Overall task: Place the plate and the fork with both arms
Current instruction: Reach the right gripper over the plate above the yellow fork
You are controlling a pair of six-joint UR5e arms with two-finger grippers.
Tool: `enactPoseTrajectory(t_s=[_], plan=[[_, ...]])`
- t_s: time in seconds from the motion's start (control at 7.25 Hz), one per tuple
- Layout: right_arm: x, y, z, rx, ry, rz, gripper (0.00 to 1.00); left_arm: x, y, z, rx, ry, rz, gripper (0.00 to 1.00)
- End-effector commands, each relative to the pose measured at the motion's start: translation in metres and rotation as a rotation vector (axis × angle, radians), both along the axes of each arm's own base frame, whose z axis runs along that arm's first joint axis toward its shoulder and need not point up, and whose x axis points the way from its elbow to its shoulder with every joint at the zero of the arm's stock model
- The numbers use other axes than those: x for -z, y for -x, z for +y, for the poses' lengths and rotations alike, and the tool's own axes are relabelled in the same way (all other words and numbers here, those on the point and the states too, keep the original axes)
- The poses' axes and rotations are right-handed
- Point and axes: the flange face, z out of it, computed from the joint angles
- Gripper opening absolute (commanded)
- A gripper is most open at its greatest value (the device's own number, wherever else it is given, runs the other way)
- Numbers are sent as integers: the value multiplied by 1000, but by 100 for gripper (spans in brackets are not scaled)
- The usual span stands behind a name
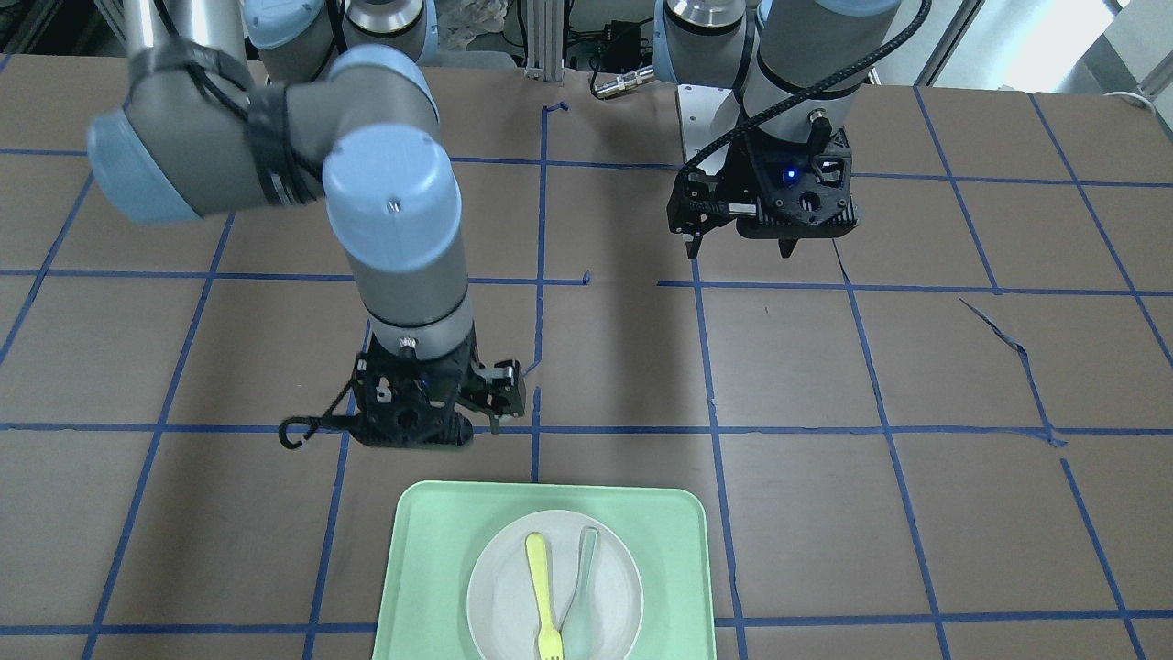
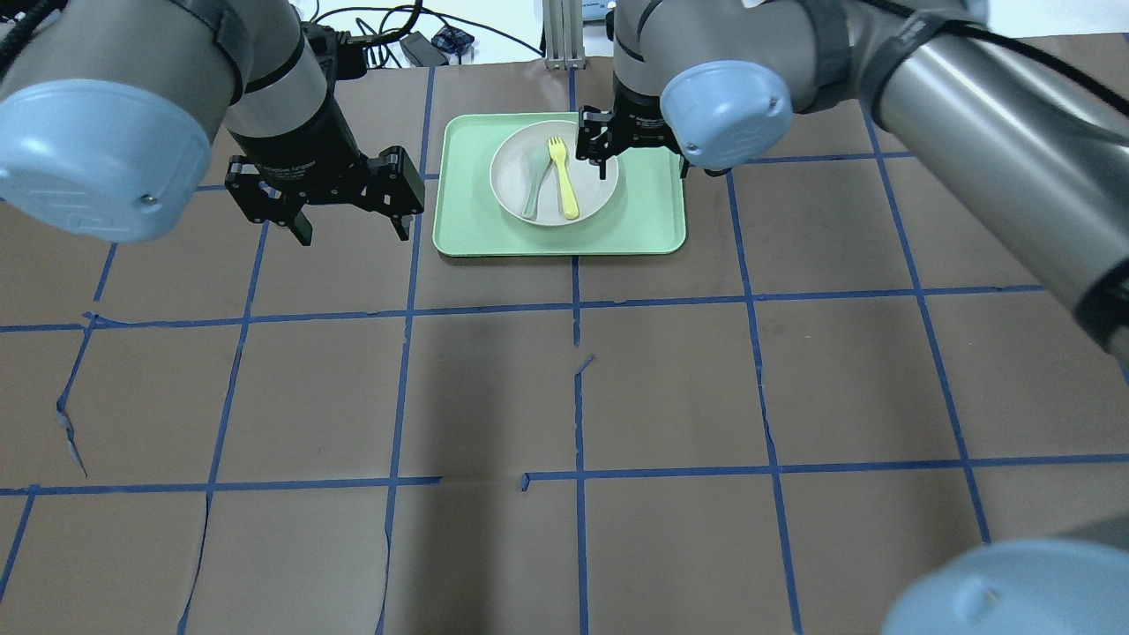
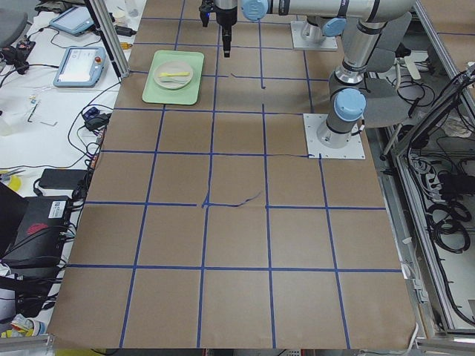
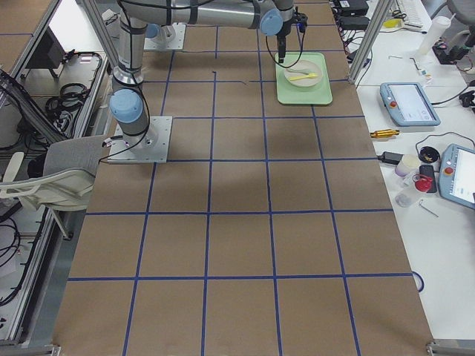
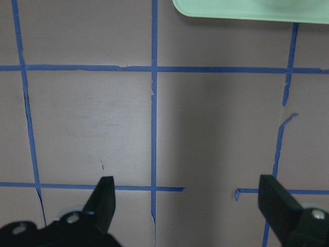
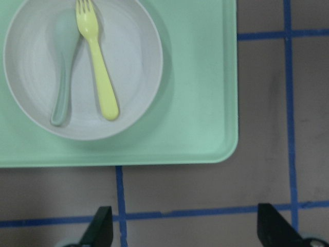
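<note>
The white plate (image 2: 591, 194) lies on a mint-green tray (image 2: 653, 212) at the table's far middle, also in the front view (image 1: 499, 596) and the right wrist view (image 6: 133, 51). The yellow fork (image 2: 562, 176) lies flat in the plate (image 1: 541, 587) (image 6: 97, 67), next to a pale grey-green spoon (image 2: 535, 185). My right gripper (image 6: 185, 231) is open and empty, hovering above the tray's robot-side edge (image 1: 422, 440). My left gripper (image 2: 350, 229) is open and empty over bare table left of the tray (image 1: 740, 249) (image 5: 190, 206).
The table is brown paper with a blue tape grid. The tray's corner (image 5: 247, 10) shows at the top of the left wrist view. Cables and a metal post stand beyond the tray's far side.
</note>
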Motion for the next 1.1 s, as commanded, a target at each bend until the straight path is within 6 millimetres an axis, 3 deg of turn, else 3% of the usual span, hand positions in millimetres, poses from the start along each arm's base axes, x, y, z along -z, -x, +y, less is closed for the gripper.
enactPoseTrajectory(t_s=[0.0,0.14,0.28,0.41,0.69,0.97], plan=[[54,-44,-71,-29,21,-8,100,2,0,0,-2,-4,-1,100],[74,-47,-78,-65,10,-4,89,0,0,0,-4,0,-1,100],[101,-51,-91,-79,55,-16,89,0,0,0,-4,0,-1,100],[113,-53,-96,-84,63,-28,88,0,0,0,-5,2,0,100],[129,-58,-95,-90,33,-67,73,0,-1,0,-4,0,-2,100],[147,-59,-95,-91,10,-65,73,0,-3,-2,-10,0,-2,100]])
